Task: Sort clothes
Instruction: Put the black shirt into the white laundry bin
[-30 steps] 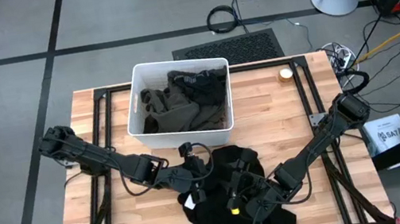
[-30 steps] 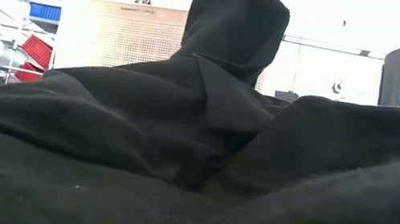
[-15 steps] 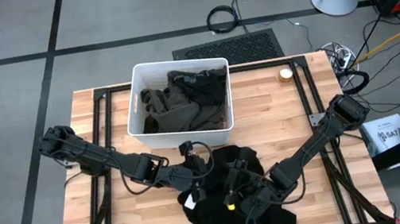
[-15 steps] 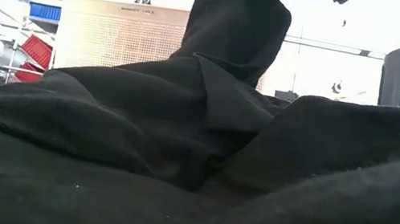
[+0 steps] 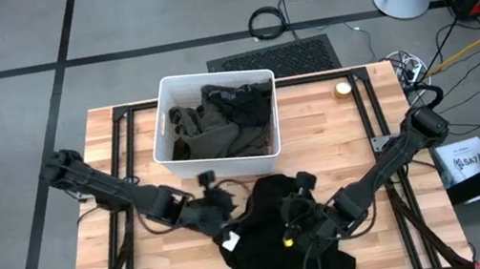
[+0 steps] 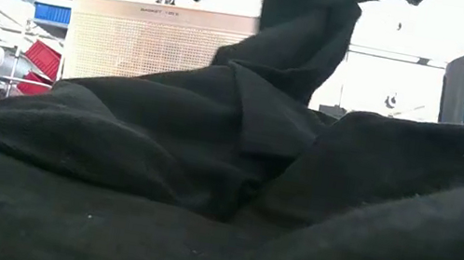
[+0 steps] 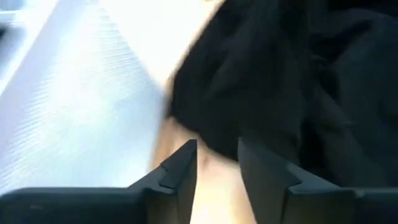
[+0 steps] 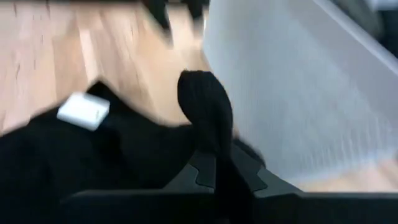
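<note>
Fabric of the black garment (image 5: 280, 234) is pinched in the right gripper (image 8: 214, 168), its jaws pressed together on a fold. Left gripper (image 7: 217, 165), jaws spread and empty, sits just left of it; the bin (image 5: 162, 127) lies beyond.

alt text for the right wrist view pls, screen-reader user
The right gripper is shut on a raised fold of the black fabric garment, which lies on the wooden table with its white tag showing. The white plastic bin's wall stands just beyond.

Black garment (image 5: 280, 234) crumpled on table, olive clothes (image 5: 220, 128) in bin
</note>
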You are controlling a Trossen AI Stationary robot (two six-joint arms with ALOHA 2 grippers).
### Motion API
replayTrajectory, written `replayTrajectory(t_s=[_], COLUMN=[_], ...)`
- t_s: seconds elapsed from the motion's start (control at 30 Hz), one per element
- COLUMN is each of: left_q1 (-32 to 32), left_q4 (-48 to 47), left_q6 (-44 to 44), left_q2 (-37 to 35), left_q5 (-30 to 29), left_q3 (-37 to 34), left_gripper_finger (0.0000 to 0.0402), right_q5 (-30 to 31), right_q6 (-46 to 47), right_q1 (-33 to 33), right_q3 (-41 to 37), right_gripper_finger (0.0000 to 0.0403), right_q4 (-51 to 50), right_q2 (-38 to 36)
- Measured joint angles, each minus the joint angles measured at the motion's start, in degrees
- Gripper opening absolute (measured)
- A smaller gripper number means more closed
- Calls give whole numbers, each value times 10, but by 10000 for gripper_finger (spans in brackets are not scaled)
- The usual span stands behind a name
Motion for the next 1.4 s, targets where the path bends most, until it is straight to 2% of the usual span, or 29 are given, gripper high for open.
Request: replayTrajectory(t_s=[0.13,0.2,0.3,0.4,0.5,0.63,0.73,0.87,0.97,1.1,1.27,1.4], left_q1=[-38,-58,-78,-88,-85,-85,-85,-82,-74,-66,-65,-64], left_q4=[-43,-26,53,148,189,203,243,330,350,356,421,404], left_q6=[-58,-75,-113,-119,-122,-132,-136,-140,-166,-190,-154,-161], left_q2=[-32,-42,-50,-48,-48,-48,-49,-49,-49,-49,-48,-32], left_q5=[-53,-68,-65,-14,36,50,87,103,110,114,134,137], left_q3=[-7,-34,-97,-183,-241,-272,-291,-336,-367,-381,-381,-381], left_gripper_finger=[150,156,157,157,157,157,157,157,158,158,158,158], right_q5=[-86,-110,-118,-119,-119,-120,-122,-134,-134,-135,-135,-135], right_q6=[120,167,204,206,207,205,204,201,200,197,195,195], right_q1=[-7,-8,-5,-2,-2,-3,-5,-6,-5,-3,-7,-8], right_q3=[0,0,0,0,0,0,0,0,0,0,0,0], right_gripper_finger=[1,1,1,1,0,0,0,0,0,0,0,0], right_q4=[-130,-182,-217,-213,-212,-213,-217,-217,-217,-217,-217,-217], right_q2=[-31,-34,-33,-33,-33,-33,-33,-33,-33,-33,-33,-32])
